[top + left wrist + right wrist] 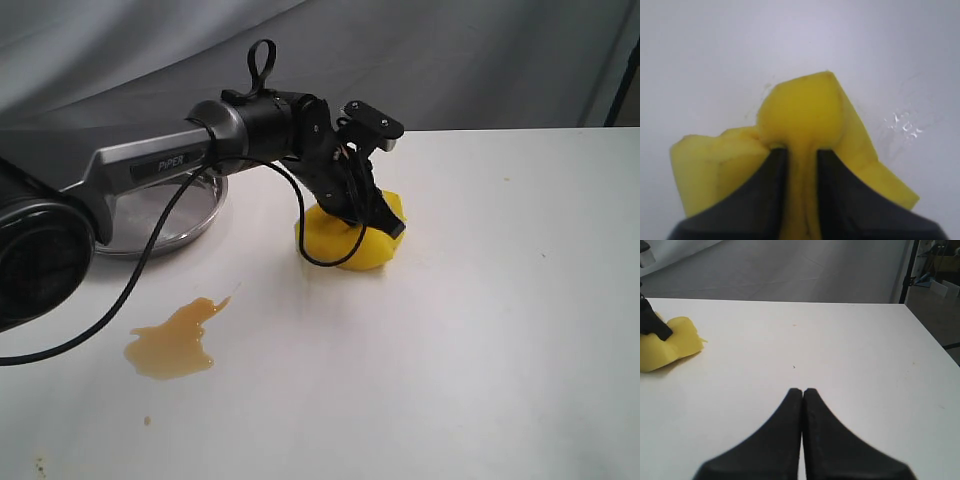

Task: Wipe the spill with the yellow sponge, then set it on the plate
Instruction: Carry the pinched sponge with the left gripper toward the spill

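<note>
My left gripper (385,222) is shut on the yellow sponge (345,243), which bulges squeezed between the black fingers (771,180) and rests on the white table near its middle. The sponge (800,112) fills most of the left wrist view; it also shows at the edge of the right wrist view as the sponge (667,342). The amber-brown spill (175,340) lies to the front left, well apart from the sponge. The steel plate (205,215) sits at the back left, partly hidden by the left arm. My right gripper (802,390) is shut with nothing in it, above bare table.
The left arm's black cable (140,270) hangs down over the table between plate and spill. A tiny brown droplet (147,421) lies in front of the spill. A few small water drops (905,125) glint beside the sponge. The table's far edge (790,301) meets a grey cloth backdrop.
</note>
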Available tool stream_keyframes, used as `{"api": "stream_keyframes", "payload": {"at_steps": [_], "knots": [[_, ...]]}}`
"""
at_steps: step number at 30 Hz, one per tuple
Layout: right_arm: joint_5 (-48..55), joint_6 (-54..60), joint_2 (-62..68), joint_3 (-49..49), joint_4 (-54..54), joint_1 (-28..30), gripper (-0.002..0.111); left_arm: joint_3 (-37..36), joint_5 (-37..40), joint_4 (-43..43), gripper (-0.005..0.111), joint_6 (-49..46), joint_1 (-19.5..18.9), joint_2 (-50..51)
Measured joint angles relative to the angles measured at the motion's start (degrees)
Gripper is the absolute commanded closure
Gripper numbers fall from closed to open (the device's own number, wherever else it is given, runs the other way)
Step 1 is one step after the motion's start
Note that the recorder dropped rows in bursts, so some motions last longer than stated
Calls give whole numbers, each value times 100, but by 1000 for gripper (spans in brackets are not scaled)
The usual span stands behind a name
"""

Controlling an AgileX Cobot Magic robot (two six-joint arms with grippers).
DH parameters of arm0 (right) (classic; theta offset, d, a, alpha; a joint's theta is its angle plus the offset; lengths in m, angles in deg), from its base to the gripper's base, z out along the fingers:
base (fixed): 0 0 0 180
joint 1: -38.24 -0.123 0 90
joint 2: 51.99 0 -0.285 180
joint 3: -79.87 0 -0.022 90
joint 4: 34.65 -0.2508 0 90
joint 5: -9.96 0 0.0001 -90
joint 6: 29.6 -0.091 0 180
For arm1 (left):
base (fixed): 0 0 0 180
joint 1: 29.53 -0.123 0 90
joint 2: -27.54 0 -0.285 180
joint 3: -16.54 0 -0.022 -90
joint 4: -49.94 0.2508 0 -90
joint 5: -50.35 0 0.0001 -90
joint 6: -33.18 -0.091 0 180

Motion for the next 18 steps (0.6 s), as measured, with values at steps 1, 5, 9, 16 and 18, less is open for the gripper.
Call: {"api": "stream_keyframes", "payload": {"at_steps": [1, 5, 9, 16, 18], "knots": [[0, 0, 0, 0, 0, 0, 108, 0, 80, 33, 107, 0, 0, -31], [0, 0, 0, 0, 0, 0, 108, -13, 430, 208, 107, 0, 0, -193], [0, 0, 0, 0, 0, 0, 108, -13, 585, 430, 107, 0, 0, -435], [0, 0, 0, 0, 0, 0, 108, -13, 802, 714, 107, 0, 0, -846], [0, 0, 0, 0, 0, 0, 108, -13, 840, 729, 107, 0, 0, -901]]}}
